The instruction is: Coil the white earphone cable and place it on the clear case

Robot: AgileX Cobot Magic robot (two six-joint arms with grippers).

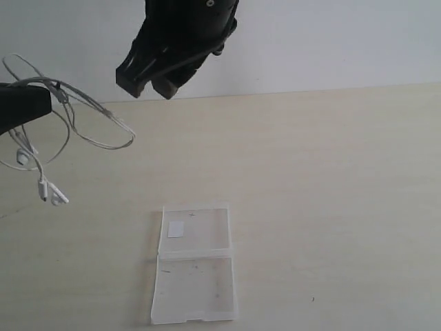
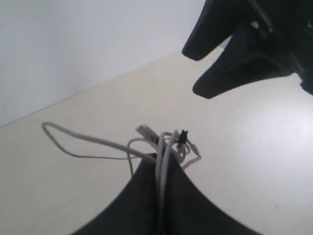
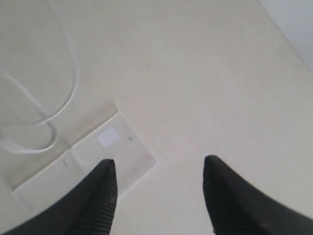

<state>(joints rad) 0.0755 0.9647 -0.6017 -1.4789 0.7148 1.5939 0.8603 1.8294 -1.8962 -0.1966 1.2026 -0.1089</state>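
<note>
My left gripper (image 1: 49,96) at the far left edge is shut on the white earphone cable (image 1: 89,121), held up off the table. Loops of wire stick out to the right and the earbuds (image 1: 54,195) dangle below. The left wrist view shows strands of the cable (image 2: 164,147) pinched between the closed fingers. The clear case (image 1: 194,269) lies open and flat near the front of the table, its white sticker (image 1: 176,229) on the far half. My right gripper (image 1: 148,81) hangs open, high above the table's back. In its wrist view the case (image 3: 117,147) lies below it.
The light wooden table (image 1: 331,193) runs to a white wall (image 1: 331,41) at the back. The right gripper's dark body (image 2: 244,54) hangs in front of the left gripper in the left wrist view.
</note>
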